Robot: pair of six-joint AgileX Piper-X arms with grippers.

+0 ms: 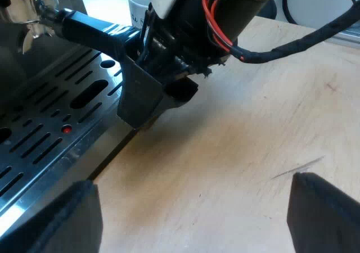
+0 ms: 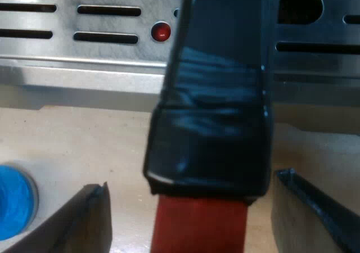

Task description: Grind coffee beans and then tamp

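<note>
The holder's dark handle sticks out from the espresso machine's front, above the drip tray. My right gripper is at the handle's outer end. In the right wrist view the handle with its red end lies between my right gripper's fingers. They straddle it open, with a gap on one side. A blue tamper stands on the table beside that gripper. My left gripper hangs open over bare wood, holding nothing.
The slotted metal drip tray has a small red dot and a steel front edge at the wooden table. A white mug stands beyond the right arm.
</note>
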